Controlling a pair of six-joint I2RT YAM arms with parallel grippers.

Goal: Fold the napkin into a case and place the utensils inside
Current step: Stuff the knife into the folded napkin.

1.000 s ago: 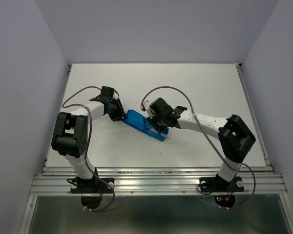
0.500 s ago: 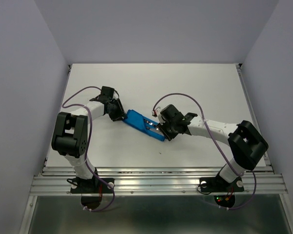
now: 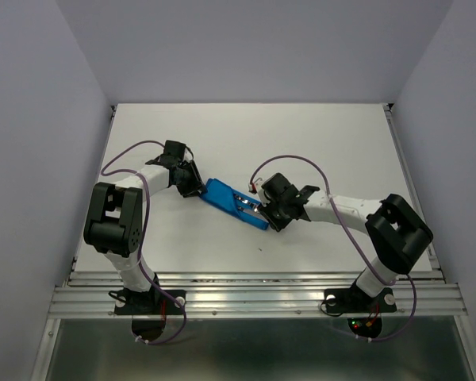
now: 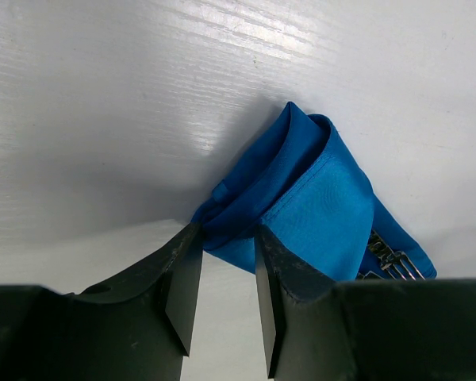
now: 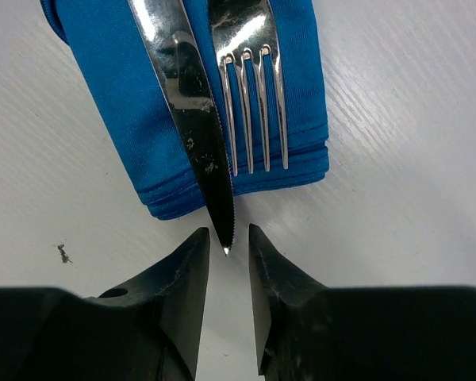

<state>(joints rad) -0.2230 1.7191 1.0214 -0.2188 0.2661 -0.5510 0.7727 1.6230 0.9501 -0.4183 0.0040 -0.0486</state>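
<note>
right gripper [image 5: 227, 236], jaws narrowly parted around the knife [image 5: 192, 111] tip, faces the folded napkin [image 3: 222, 195] mid-table with knife and fork [image 5: 250, 103] showing on it, as left gripper [image 4: 226, 238] rests parted at its far end; a careless tug there could spill both, or closing jaws drag the knife out

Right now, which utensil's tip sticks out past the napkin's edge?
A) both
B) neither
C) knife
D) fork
C: the knife pokes its tip beyond the edge of the napkin, while the tines of the fork end on it.
</note>
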